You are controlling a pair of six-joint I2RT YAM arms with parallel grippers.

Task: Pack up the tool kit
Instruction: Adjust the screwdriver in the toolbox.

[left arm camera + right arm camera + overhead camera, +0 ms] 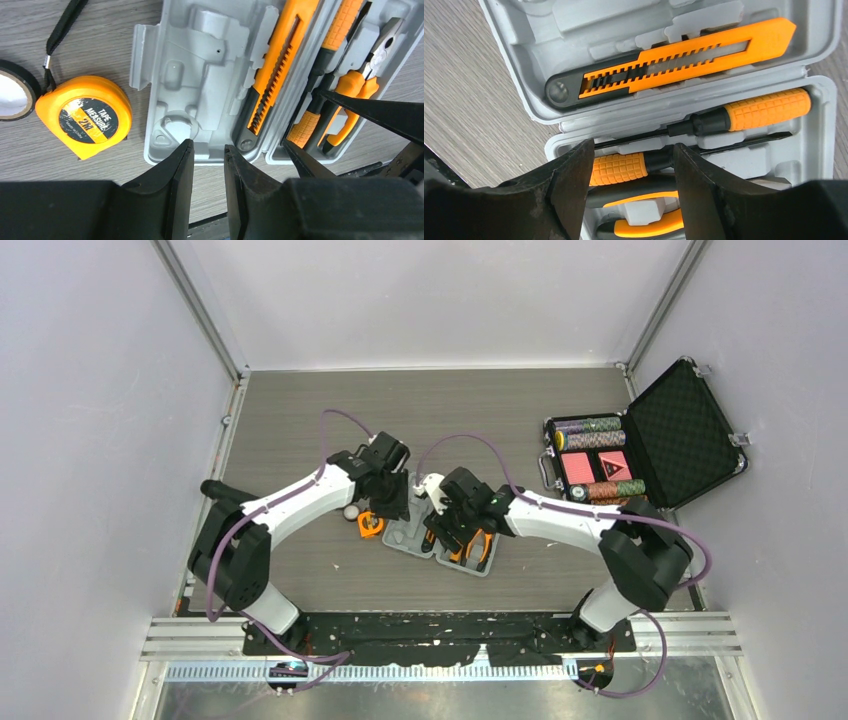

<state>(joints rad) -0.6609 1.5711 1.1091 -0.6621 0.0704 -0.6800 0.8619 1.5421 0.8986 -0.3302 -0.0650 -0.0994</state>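
Note:
The tool kit's grey case [195, 75] lies open on the table, also seen from above [410, 538]. An orange utility knife [684, 57] sits in one half. Two orange-handled screwdrivers [769, 107] and the pliers [360, 85] sit in the other. The orange tape measure [85, 115] rests on the table left of the case. My left gripper [206, 150] hovers at the case's near edge, its jaws narrowly open with nothing between them. My right gripper [631, 157] is open, with its fingers either side of the lower screwdriver's handle [619, 169] and the pliers' handles.
A black roll of tape [10, 90] lies left of the tape measure. A black foam-lined case [640, 455] with poker chips stands open at the back right. The two grippers [395, 510] [452, 530] are close together over the kit.

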